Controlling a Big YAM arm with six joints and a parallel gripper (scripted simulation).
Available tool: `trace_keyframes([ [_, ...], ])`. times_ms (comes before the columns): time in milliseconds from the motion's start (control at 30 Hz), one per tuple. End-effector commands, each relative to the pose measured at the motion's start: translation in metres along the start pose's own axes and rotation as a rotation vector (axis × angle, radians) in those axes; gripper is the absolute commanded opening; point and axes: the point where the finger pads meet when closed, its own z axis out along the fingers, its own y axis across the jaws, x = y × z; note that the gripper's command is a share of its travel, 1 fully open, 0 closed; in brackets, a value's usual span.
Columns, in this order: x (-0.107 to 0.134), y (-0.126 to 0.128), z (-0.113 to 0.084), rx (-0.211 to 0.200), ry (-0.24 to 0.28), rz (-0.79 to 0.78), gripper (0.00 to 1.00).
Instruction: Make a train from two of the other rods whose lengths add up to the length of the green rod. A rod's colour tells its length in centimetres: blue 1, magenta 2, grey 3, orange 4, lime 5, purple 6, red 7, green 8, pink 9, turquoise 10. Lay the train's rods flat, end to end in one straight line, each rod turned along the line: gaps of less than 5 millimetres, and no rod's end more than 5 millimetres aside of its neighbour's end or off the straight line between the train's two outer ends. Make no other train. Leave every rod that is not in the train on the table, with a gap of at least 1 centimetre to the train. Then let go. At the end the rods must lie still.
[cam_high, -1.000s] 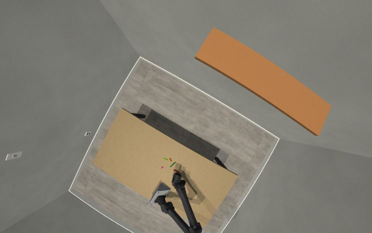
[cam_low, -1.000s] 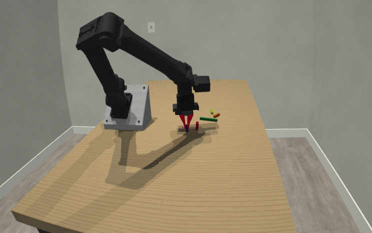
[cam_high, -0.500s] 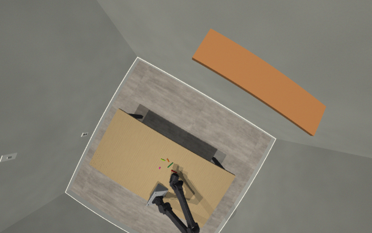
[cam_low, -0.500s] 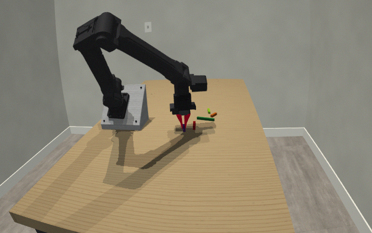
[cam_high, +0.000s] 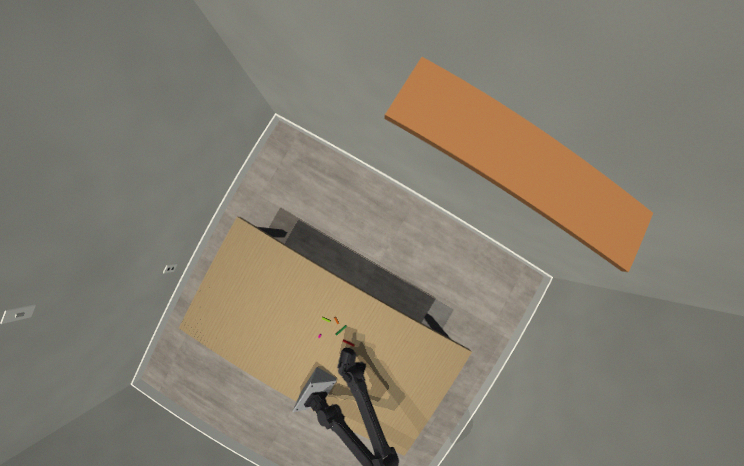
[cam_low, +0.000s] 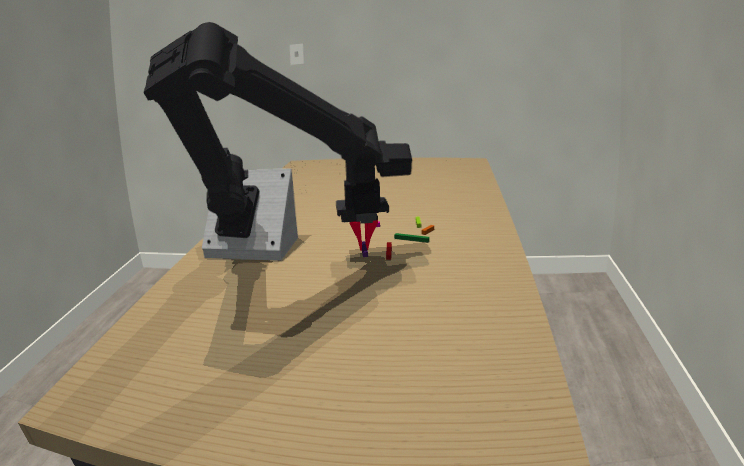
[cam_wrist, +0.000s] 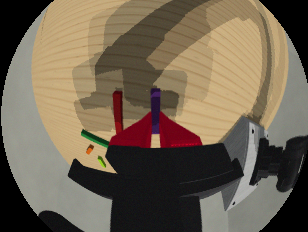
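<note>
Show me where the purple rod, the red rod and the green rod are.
purple rod (cam_wrist: 155, 104): wrist view, middle of the part showing beyond the fingers.
red rod (cam_wrist: 117, 110): wrist view, middle of its length.
green rod (cam_low: 411, 237): exterior view, middle of its top face.
</note>
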Motion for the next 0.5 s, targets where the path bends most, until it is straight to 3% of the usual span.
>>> trace_keyframes([
  [0,-0.01,0.025,-0.042,-0.059,-0.003,0.059,0.03],
  [167,-0.009,0.024,-0.082,-0.062,0.001,0.061,0.03],
  [300,-0.005,0.023,-0.09,-0.047,-0.002,0.046,0.03],
  [467,-0.009,0.024,-0.106,-0.063,0.002,0.061,0.03],
])
